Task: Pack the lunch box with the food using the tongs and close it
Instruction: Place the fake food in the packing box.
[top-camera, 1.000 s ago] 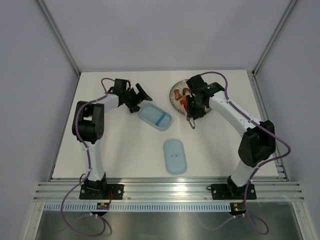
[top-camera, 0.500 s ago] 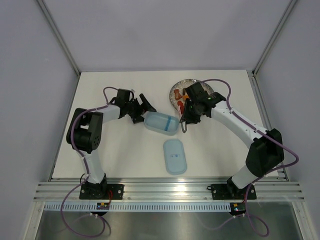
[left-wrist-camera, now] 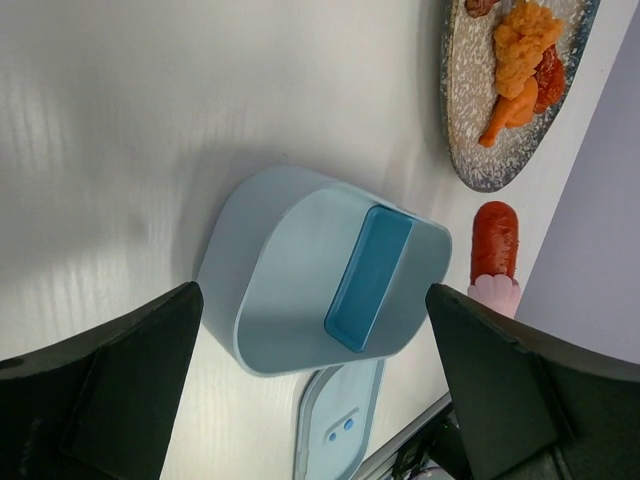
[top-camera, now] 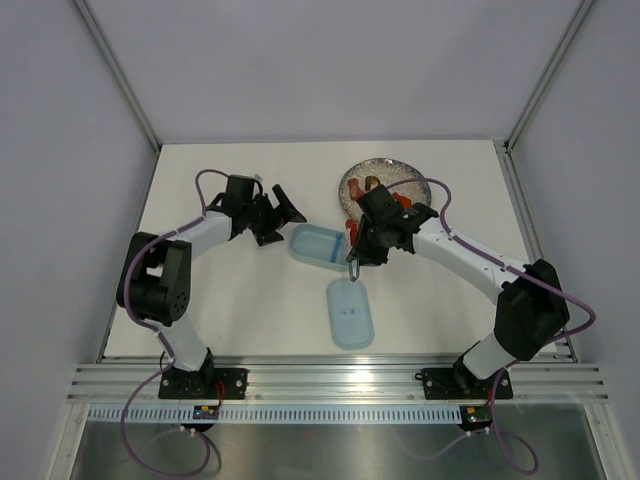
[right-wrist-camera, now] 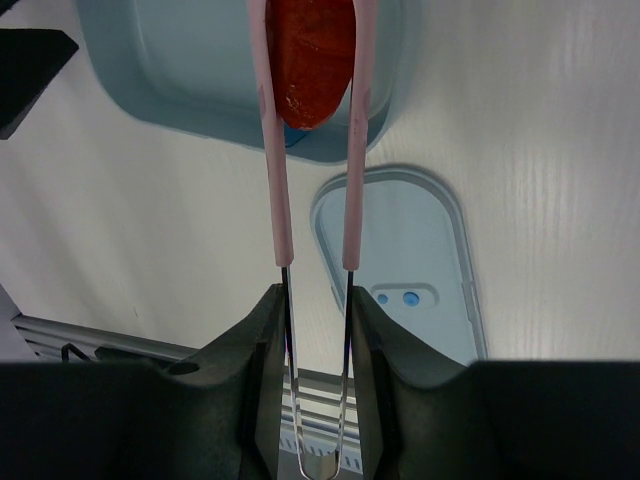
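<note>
One sausage lengthwise in tongs — tips toward lunch box

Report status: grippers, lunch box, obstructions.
Left gripper open beside lunch box. Right gripper shut on tongs, red piece pinched at box rim. Box empty, lid off. Nothing blocking.

The box was pale blue with a darker blue divider; the lid pale blue; the plate grey-speckled; the sausage red; the tongs pink.
</note>
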Controlling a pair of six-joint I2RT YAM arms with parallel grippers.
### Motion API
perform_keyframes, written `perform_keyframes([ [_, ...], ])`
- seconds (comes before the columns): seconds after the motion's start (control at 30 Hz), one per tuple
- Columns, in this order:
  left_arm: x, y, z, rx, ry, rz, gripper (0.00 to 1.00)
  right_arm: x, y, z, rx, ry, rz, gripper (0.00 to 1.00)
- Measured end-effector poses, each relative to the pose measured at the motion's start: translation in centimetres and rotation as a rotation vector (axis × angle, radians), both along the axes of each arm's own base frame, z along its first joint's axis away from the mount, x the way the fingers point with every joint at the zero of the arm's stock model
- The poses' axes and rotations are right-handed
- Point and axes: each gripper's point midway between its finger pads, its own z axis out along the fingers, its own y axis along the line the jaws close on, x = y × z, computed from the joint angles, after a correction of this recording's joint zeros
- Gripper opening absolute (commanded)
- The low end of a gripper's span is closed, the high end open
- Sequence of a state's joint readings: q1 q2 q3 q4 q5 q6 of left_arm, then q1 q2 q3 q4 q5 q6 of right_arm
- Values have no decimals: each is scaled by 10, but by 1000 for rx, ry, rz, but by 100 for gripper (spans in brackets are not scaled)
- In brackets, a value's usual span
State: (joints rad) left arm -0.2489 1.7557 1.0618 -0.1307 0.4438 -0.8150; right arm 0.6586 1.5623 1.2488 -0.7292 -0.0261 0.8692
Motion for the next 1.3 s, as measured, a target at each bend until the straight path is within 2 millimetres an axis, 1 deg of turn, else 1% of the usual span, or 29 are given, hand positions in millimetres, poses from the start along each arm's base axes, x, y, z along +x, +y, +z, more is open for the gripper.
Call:
perform_keyframes([
  [0.2, -6, 12, 9, 61, -9, 28, 99, -10, 0, -14, -2, 37, -20, 0],
  [0.37, -10, 19, 19, 95, -23, 43, 99, -10, 7, -13, 16, 28, -15, 0],
  [0.5, -10, 21, 24, 103, -33, 48, 99, -10, 12, -12, 35, 24, -8, 0],
  [0.67, -13, 23, 23, 111, -26, 46, 99, -8, 15, -19, 30, 36, -11, 0],
  [1.03, -16, 25, 24, 125, -28, 41, 99, -9, 19, -24, 48, 38, -27, 0],
  [1.3, -15, 25, 24, 128, -28, 44, 99, -23, 29, -28, 33, 42, 4, 0],
])
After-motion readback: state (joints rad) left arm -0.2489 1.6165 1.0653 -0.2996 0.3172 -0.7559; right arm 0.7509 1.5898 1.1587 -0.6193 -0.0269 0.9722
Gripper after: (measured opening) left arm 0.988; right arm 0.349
